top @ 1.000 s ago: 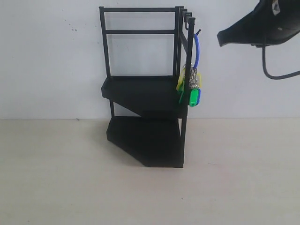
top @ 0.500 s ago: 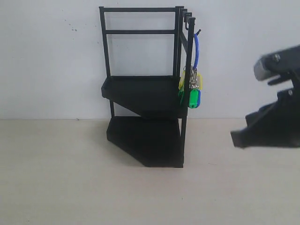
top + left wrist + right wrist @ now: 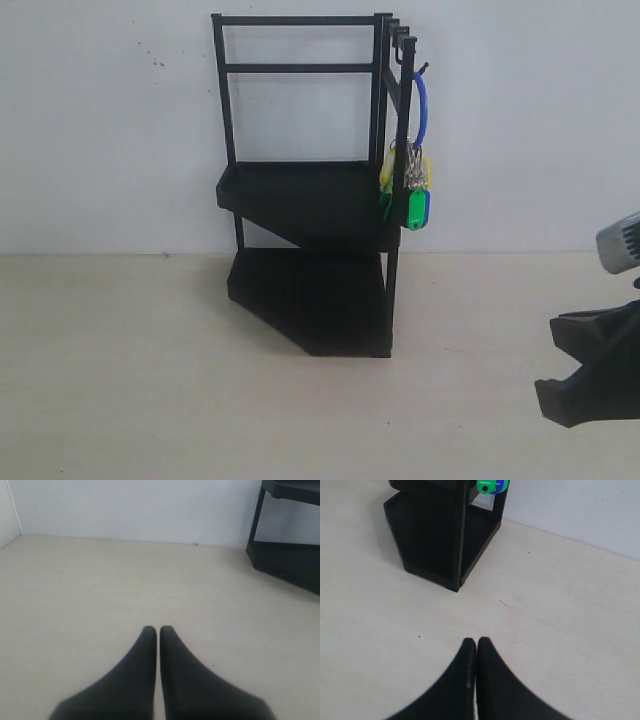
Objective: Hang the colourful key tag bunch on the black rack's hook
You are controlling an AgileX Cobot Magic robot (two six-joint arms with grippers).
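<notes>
The colourful key tag bunch [image 3: 408, 190] hangs by its blue loop from the hook [image 3: 421, 69] at the top right post of the black rack [image 3: 300, 200]. Only its green and blue tags [image 3: 491, 485] show in the right wrist view, beside the rack's lower tier [image 3: 435, 535]. My right gripper [image 3: 550, 360] sits low at the exterior view's right edge, far from the rack, shut [image 3: 476, 641] with nothing held. The left gripper [image 3: 158, 629] is shut and empty over bare table, with a corner of the rack [image 3: 287, 555] off to one side. The left arm is outside the exterior view.
The rack stands against a white wall [image 3: 520, 130] on a pale beige tabletop [image 3: 150, 380]. A second wall corner [image 3: 10, 515] shows in the left wrist view.
My right arm has dropped from beside the rack's top down to the lower right near the table. The key tag bunch stays hanging on the hook.
</notes>
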